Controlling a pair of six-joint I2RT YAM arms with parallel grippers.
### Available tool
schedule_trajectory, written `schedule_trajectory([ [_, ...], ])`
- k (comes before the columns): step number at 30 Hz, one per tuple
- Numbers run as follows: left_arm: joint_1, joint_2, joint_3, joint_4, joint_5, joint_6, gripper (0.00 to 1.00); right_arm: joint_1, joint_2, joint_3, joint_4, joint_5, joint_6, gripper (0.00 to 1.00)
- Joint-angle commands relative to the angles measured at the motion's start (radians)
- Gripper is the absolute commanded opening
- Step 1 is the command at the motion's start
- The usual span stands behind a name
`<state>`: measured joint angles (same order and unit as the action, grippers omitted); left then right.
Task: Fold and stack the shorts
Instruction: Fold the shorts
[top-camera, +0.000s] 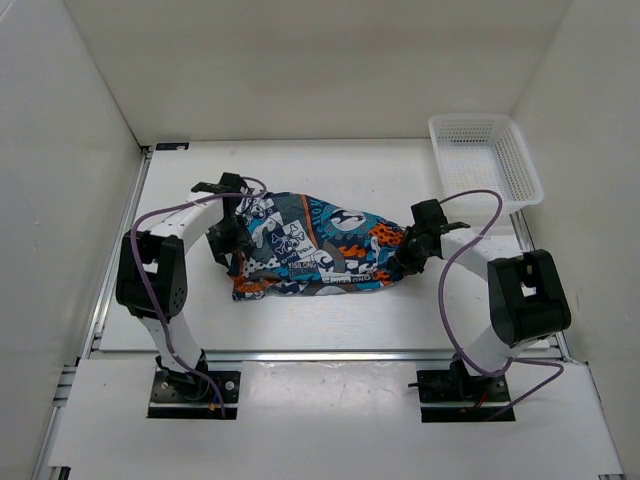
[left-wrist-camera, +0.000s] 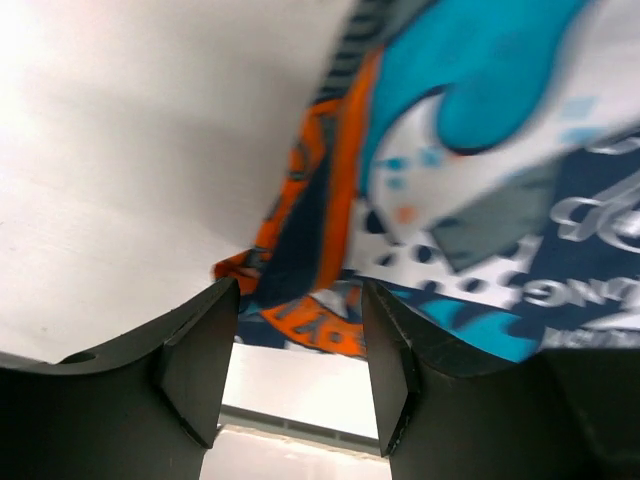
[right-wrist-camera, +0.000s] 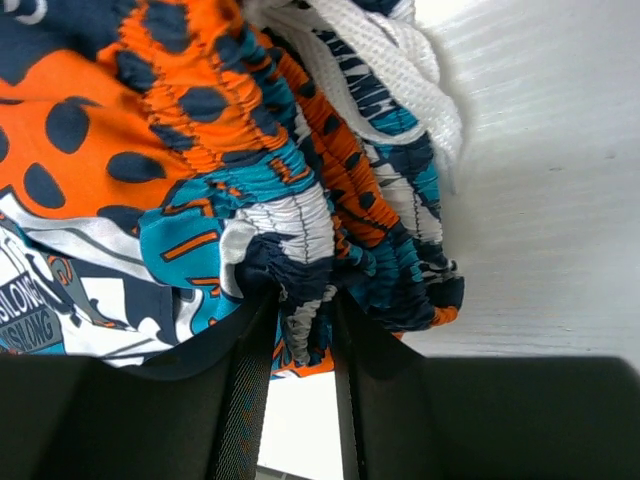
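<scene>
Left claw (left-wrist-camera: 297, 300): jaws part-open, an edge of the shorts (top-camera: 310, 245) at its tips, not pinched | Right claw (right-wrist-camera: 300, 310): narrow, nipping the gathered waistband, judged to anchor that end for folding | Location: the shorts lie crumpled on the desk (top-camera: 330, 315) between both claws, not yet folded or stacked.

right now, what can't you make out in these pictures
Top view: underside and fold layers of the shorts, hidden by their top layer.
Left wrist view: the print, and whether the left gripper touches cloth, both blurred.
Right wrist view: how much waistband the right gripper pinches, buried in bunched cloth.
</scene>
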<state>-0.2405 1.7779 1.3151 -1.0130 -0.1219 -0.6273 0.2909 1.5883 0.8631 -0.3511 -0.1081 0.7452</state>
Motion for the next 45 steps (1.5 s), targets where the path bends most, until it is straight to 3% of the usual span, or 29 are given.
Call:
schedule_trajectory([
  [1, 0.036, -0.054, -0.053, 0.025, 0.021, 0.026, 0.64, 0.014, -0.027, 0.042, -0.031, 0.05, -0.004, 0.33],
  [6, 0.037, -0.032, -0.074, 0.045, 0.045, 0.035, 0.64, 0.024, -0.07, 0.051, -0.075, 0.073, -0.023, 0.37],
  [9, 0.046, -0.014, -0.083, 0.054, 0.045, 0.035, 0.56, 0.024, -0.094, 0.051, -0.097, 0.082, -0.023, 0.44],
  [10, 0.046, -0.014, -0.083, 0.063, 0.045, 0.035, 0.51, 0.024, -0.109, 0.051, -0.097, 0.093, -0.023, 0.44],
  [11, 0.046, -0.002, -0.083, 0.063, 0.045, 0.035, 0.32, 0.024, -0.12, 0.041, -0.097, 0.093, -0.032, 0.44],
  [13, 0.055, 0.009, -0.083, 0.063, 0.045, 0.035, 0.1, 0.024, -0.12, 0.04, -0.097, 0.093, -0.032, 0.41],
  [14, 0.055, 0.009, -0.083, 0.063, 0.045, 0.044, 0.1, 0.024, -0.12, 0.04, -0.097, 0.093, -0.032, 0.29],
  [16, 0.055, 0.009, -0.083, 0.063, 0.045, 0.044, 0.1, 0.024, -0.12, 0.04, -0.097, 0.102, -0.032, 0.16],
  [20, 0.055, -0.035, -0.06, 0.053, 0.036, 0.044, 0.1, 0.024, -0.073, 0.062, -0.097, 0.102, -0.052, 0.0],
  [23, 0.055, -0.06, -0.05, 0.042, 0.036, 0.044, 0.1, 0.024, -0.063, 0.074, -0.097, 0.116, -0.061, 0.0],
  [25, 0.055, -0.06, -0.05, 0.033, 0.036, 0.044, 0.1, 0.024, -0.063, 0.074, -0.097, 0.126, -0.061, 0.27],
  [29, 0.055, -0.06, -0.05, 0.033, 0.036, 0.044, 0.1, 0.024, -0.051, 0.074, -0.097, 0.139, -0.061, 0.29],
  [33, 0.055, -0.069, -0.031, 0.033, 0.045, 0.044, 0.1, 0.024, -0.042, 0.074, -0.078, 0.139, -0.061, 0.0],
  [40, 0.055, -0.109, 0.079, -0.048, 0.045, 0.064, 0.1, 0.024, -0.142, 0.128, -0.118, 0.186, -0.081, 0.0],
  [45, 0.055, -0.189, 0.183, -0.114, 0.125, 0.084, 0.1, -0.007, -0.223, 0.212, -0.198, 0.223, -0.115, 0.0],
])
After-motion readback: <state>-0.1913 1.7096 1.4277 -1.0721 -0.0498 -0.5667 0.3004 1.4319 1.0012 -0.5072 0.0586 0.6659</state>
